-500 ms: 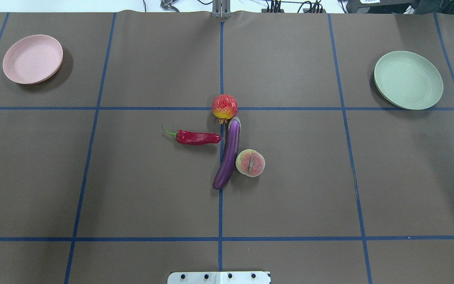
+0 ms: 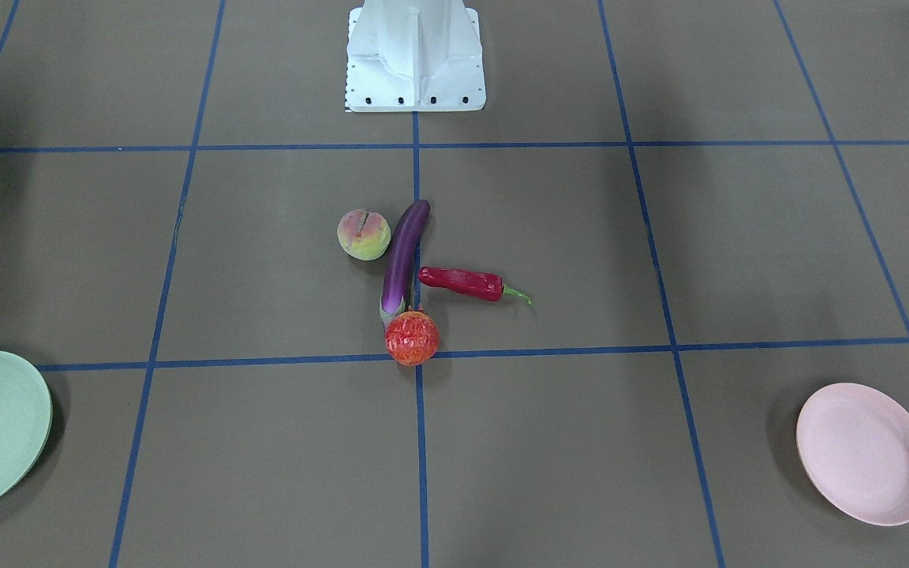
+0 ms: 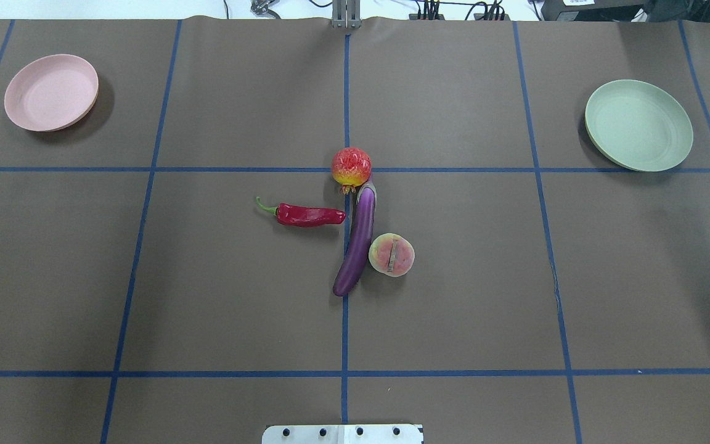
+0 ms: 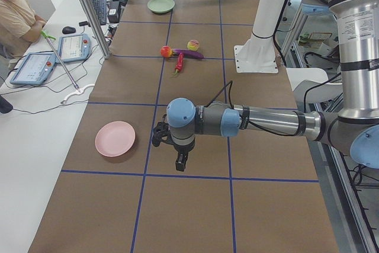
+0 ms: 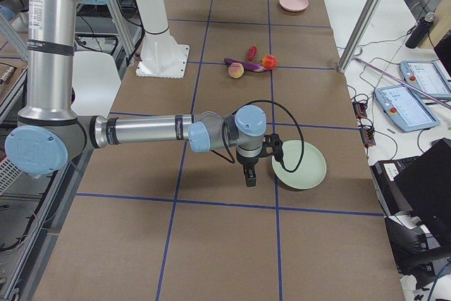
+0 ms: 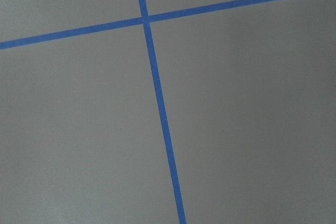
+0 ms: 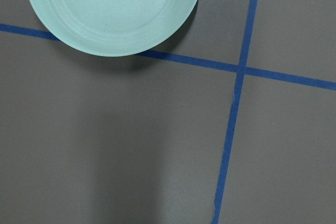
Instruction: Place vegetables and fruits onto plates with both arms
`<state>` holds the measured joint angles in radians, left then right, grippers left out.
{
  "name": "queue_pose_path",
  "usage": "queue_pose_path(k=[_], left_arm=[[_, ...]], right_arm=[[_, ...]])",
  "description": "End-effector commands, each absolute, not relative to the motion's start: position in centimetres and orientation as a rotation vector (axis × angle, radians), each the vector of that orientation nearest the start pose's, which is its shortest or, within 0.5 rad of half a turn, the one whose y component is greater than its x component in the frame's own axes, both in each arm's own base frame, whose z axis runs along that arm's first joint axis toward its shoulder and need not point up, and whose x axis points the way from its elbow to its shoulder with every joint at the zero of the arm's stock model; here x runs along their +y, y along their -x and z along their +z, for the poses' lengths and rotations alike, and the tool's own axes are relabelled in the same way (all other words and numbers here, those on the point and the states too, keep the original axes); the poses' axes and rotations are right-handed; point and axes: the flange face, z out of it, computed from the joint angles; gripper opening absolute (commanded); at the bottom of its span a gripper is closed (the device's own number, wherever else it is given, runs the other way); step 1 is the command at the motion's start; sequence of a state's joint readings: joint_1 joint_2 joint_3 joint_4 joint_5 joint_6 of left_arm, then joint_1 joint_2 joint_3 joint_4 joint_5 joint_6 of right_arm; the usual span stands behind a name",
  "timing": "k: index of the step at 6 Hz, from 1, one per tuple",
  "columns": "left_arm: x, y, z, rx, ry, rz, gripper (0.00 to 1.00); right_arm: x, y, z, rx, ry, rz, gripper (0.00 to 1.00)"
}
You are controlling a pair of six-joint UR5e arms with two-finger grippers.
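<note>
The purple eggplant (image 3: 358,237) lies at the table's middle. The red chili (image 3: 309,215) lies to its left, the peach (image 3: 391,254) touches its right side, and the orange-red ball (image 3: 351,166) sits at its stem end. The pink plate (image 3: 51,92) is at the far left and the mint green plate (image 3: 638,125) at the far right; both are empty. My left gripper (image 4: 177,161) hangs above the table beside the pink plate (image 4: 115,138). My right gripper (image 5: 249,177) hangs beside the green plate (image 5: 301,166). I cannot tell whether either is open or shut.
The white base block (image 2: 415,55) stands at the robot's edge of the table. Blue tape lines (image 6: 157,98) grid the brown cover. An operator (image 4: 15,10) sits beside tablets off the table's far side. Metal posts (image 4: 89,10) stand along that edge.
</note>
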<state>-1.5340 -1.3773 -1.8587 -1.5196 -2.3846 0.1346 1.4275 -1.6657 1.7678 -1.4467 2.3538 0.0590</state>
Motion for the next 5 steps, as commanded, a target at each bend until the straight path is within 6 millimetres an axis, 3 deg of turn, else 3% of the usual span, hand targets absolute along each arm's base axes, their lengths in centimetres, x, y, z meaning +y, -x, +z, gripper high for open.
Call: queue_pose_path(k=[1, 3, 5], left_arm=[[-41.3, 4.6, 60.1, 0.811, -0.091, 0.184, 1.0], [-41.2, 4.6, 60.1, 0.815, -0.088, 0.183, 1.0], [-41.2, 4.6, 60.1, 0.815, -0.088, 0.183, 1.0]], right_arm=[[-49.9, 3.5, 54.6, -0.824, -0.152, -0.133, 1.0], [-52.1, 12.2, 45.5, -0.89, -0.116, -0.04, 1.0], [-50.5, 23.3, 36.1, -0.935, -0.078, 0.027, 1.0]])
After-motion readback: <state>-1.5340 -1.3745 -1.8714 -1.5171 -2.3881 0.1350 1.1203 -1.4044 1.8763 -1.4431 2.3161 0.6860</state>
